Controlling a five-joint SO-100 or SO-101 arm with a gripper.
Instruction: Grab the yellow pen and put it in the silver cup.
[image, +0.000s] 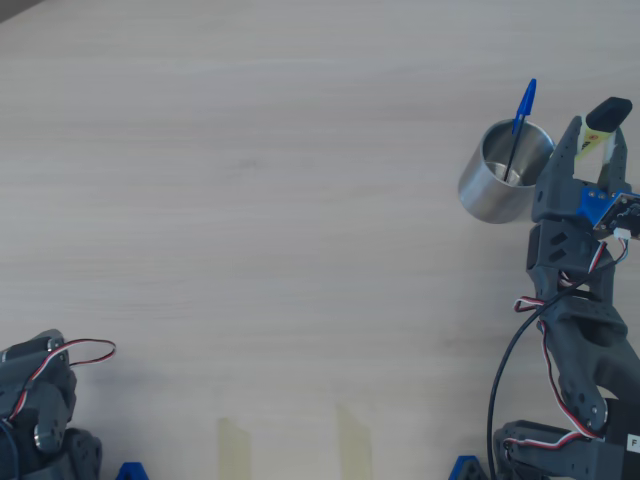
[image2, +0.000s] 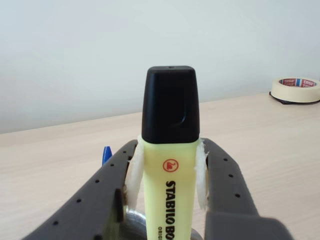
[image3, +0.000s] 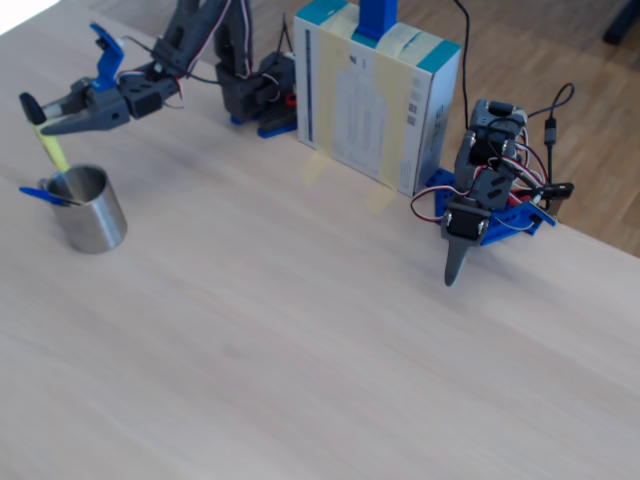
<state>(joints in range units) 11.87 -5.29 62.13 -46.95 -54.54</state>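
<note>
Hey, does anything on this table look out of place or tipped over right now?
Nothing is spilled or toppled. The silver cup stands upright, and a blue-capped pen already leans inside it. The gripper holds the yellow pen cap-up beside the cup. A tape roll sits apart.

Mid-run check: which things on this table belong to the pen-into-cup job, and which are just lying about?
Job:
- yellow pen, held in the gripper
- silver cup, beside the gripper

Lying about:
- blue pen, in the cup
- tape roll
- box
- second arm, idle
</note>
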